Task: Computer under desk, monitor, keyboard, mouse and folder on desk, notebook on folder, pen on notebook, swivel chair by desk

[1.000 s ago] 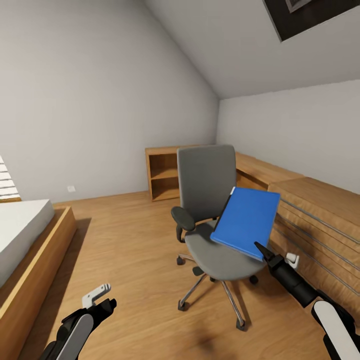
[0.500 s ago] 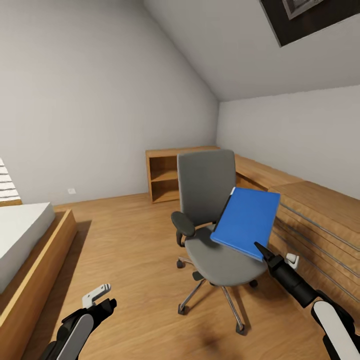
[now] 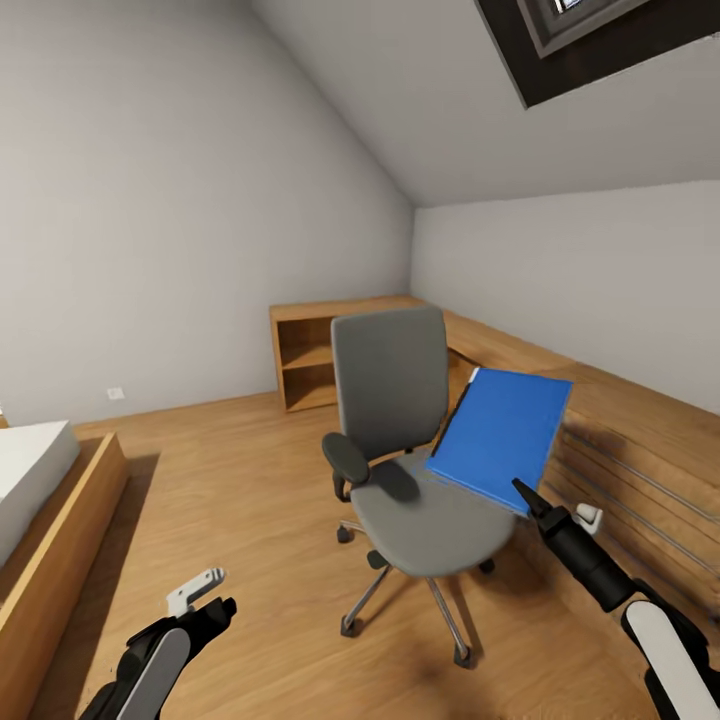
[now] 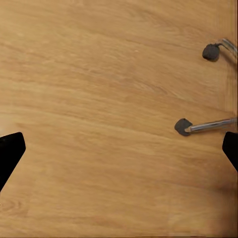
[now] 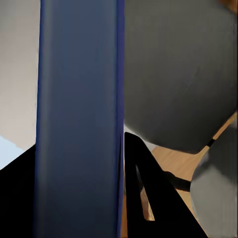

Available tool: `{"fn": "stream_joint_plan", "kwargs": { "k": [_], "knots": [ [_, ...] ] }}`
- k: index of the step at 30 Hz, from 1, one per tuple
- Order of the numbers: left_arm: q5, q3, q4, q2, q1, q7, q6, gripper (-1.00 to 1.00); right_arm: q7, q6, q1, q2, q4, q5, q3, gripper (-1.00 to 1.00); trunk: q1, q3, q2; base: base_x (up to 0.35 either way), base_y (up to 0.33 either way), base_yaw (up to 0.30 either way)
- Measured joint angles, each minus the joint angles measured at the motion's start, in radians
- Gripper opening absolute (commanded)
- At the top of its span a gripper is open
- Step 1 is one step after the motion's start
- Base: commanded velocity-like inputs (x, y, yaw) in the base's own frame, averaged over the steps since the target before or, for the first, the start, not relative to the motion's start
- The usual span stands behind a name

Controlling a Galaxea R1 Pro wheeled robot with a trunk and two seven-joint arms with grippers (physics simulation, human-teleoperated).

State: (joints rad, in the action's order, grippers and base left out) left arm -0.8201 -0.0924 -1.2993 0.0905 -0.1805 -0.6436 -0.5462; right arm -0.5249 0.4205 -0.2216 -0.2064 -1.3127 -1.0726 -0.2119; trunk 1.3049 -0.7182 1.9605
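Note:
The swivel chair (image 3: 400,500), with grey seat, tall back and chrome star base, stands mid-room on the wood floor. The bright blue folder (image 3: 505,435) hangs tilted above the seat's right side, off the cushion, with my right gripper (image 3: 524,493) shut on its lower corner. In the right wrist view the folder's edge (image 5: 79,124) runs between the black fingers (image 5: 148,188), with the grey chair (image 5: 178,74) behind. My left gripper (image 3: 203,598) hovers low over the floor, open and holding nothing. In the left wrist view, two chair casters (image 4: 184,127) lie beyond that left gripper (image 4: 119,153).
Low light-wood cabinets (image 3: 630,430) run along the right wall, close behind the chair. An open wooden shelf unit (image 3: 300,360) stands in the far corner. A bed in a wooden frame (image 3: 50,510) lies at the left. Bare floor lies between bed and chair.
The whole view has swung right and slightly up, so the chair, bed and shelf sit further left. The folder stays gripped above the seat. Neither arm has visibly moved.

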Motion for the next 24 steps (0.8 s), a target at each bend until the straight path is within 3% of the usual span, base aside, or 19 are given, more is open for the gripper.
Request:
{"fn": "stream_joint_plan", "kwargs": {
  "k": [4,10,12,13,15,17,19,21,24],
  "knots": [
    [0.012,-0.015,0.031,0.001,0.0,0.0,-0.001,1.0,0.004,-0.022,0.0,0.003,-0.001,0.049,0.001,-1.0,-0.015,0.013,-0.028,0.0,0.0,-0.263],
    [0.171,-0.063,0.189,-0.002,0.0,0.0,0.032,1.0,0.003,-0.051,0.0,0.013,-0.016,0.084,0.003,-1.0,-0.038,0.031,-0.07,0.0,0.0,-0.178],
    [0.234,-0.087,0.3,-0.004,0.0,-0.001,0.14,1.0,0.0,-0.068,0.0,0.018,-0.019,0.115,0.004,-1.0,-0.046,0.037,-0.084,0.0,0.0,-0.033],
    [0.247,-0.099,0.354,-0.005,0.0,-0.002,0.195,1.0,-0.001,-0.074,0.0,0.02,-0.02,0.125,0.005,-1.0,-0.05,0.041,-0.091,0.0,0.0,-0.017],
    [0.26,-0.129,0.464,-0.005,0.0,-0.001,0.291,1.0,-0.001,-0.089,0.0,0.021,-0.022,0.137,0.011,-1.0,-0.057,0.047,-0.105,0.0,0.0,-0.008],
    [0.267,-0.156,0.618,-0.008,0.0,0.001,0.404,1.0,0.009,-0.125,0.0,0.023,-0.024,0.153,0.045,-1.0,-0.065,0.053,-0.119,0.0,0.0,-0.003],
    [0.269,-0.161,0.666,-0.016,0.0,0.004,0.458,1.0,0.03,-0.148,0.0,0.025,-0.025,0.159,0.065,-1.0,-0.073,0.059,-0.133,0.0,0.0,-0.001],
    [0.272,-0.167,0.7,-0.031,0.0,0.008,0.509,1.0,0.068,-0.185,0.0,0.053,-0.032,0.159,0.08,-1.0,-0.081,0.066,-0.147,0.0,0.0,0.0],
    [0.275,-0.193,0.718,-0.042,0.0,0.01,0.534,1.0,0.109,-0.251,0.0,0.133,-0.07,0.161,0.08,-1.0,-0.092,0.075,-0.168,0.0,0.0,0.0]
  ]
}}
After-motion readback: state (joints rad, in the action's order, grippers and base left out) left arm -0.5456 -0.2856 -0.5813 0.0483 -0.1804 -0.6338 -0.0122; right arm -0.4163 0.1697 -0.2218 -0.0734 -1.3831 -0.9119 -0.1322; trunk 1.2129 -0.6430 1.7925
